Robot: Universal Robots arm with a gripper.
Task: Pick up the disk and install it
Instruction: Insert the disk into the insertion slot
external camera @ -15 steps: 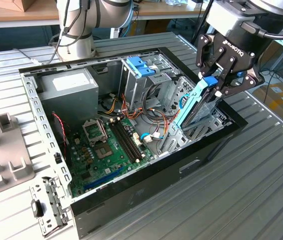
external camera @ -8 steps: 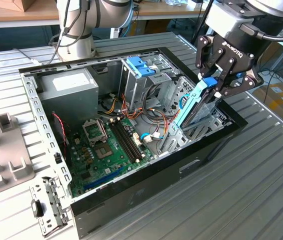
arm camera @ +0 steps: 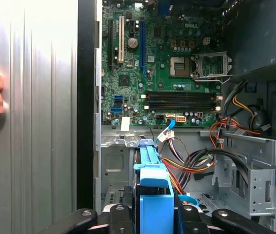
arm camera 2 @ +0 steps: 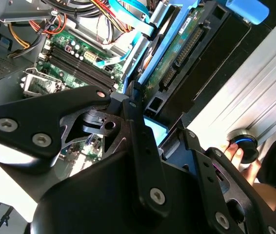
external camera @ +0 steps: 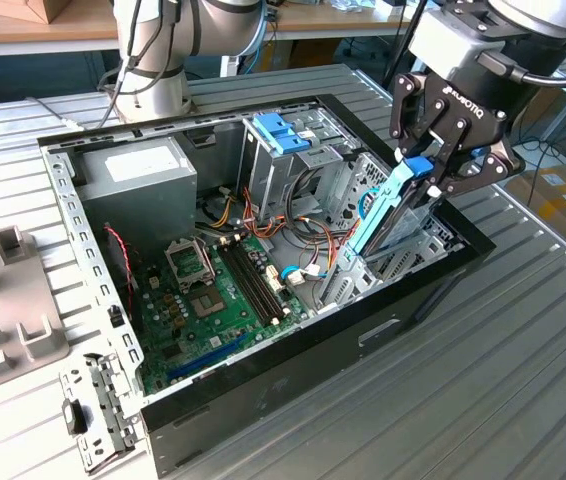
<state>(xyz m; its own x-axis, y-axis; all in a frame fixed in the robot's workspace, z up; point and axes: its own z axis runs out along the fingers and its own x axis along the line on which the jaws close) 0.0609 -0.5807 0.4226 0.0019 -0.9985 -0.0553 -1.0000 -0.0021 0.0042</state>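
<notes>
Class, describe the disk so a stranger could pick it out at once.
Find the open black computer case. At its end on the exterior view's right, the gripper clamps the disk, a dark slab leaning into the case. Its light-blue side rails and tilt set it apart from the upright cage.

Exterior view: high, oblique over open computer case (external camera: 263, 395); both wrist views close, sharing motherboard (arm camera: 162, 63)

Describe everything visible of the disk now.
The disk, a flat dark hard drive in a light-blue plastic carrier with a blue end piece on top, stands tilted on edge, clamped at that end by the black gripper. Its lower end dips into the open black computer case, at the exterior view's right.
</notes>
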